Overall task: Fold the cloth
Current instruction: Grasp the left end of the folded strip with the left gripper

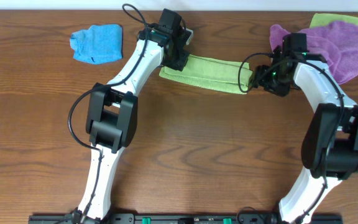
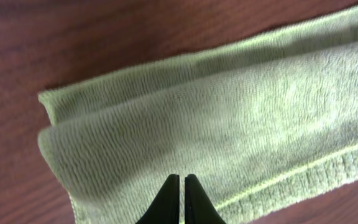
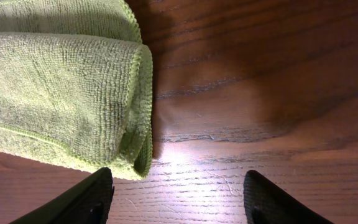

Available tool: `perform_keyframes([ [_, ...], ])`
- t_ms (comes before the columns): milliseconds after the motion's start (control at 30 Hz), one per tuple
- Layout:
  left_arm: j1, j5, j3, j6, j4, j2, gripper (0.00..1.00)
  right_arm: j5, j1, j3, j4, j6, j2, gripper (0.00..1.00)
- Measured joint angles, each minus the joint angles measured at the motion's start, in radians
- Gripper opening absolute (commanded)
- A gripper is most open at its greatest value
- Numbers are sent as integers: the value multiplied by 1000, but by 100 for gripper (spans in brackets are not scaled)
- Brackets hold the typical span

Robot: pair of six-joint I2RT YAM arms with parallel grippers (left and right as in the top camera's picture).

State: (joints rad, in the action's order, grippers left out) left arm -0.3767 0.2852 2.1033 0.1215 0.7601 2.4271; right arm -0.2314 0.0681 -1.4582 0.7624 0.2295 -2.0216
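The green cloth (image 1: 210, 73) lies folded into a long narrow strip on the wooden table, between the two arms. My left gripper (image 1: 178, 62) is over the strip's left end. In the left wrist view its fingers (image 2: 182, 177) are shut together above the cloth (image 2: 229, 124), with no fabric visibly pinched between them. My right gripper (image 1: 263, 78) is at the strip's right end. In the right wrist view its fingers (image 3: 179, 186) are wide open and empty, and the cloth's folded end (image 3: 55, 93) lies just inside the left finger.
A crumpled blue cloth (image 1: 97, 42) lies at the back left. A purple cloth (image 1: 337, 46) lies at the back right, on top of another green cloth (image 1: 334, 20). The table's far edge runs just behind them.
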Motion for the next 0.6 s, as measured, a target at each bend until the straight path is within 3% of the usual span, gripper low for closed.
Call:
perform_keyframes([
  [300, 0, -7, 0, -66, -2, 0, 6, 0, 0, 0, 4, 0, 0, 65],
  [600, -10, -107, 0, 19, -32, 0, 6, 0, 0, 0, 4, -1, 0, 58],
])
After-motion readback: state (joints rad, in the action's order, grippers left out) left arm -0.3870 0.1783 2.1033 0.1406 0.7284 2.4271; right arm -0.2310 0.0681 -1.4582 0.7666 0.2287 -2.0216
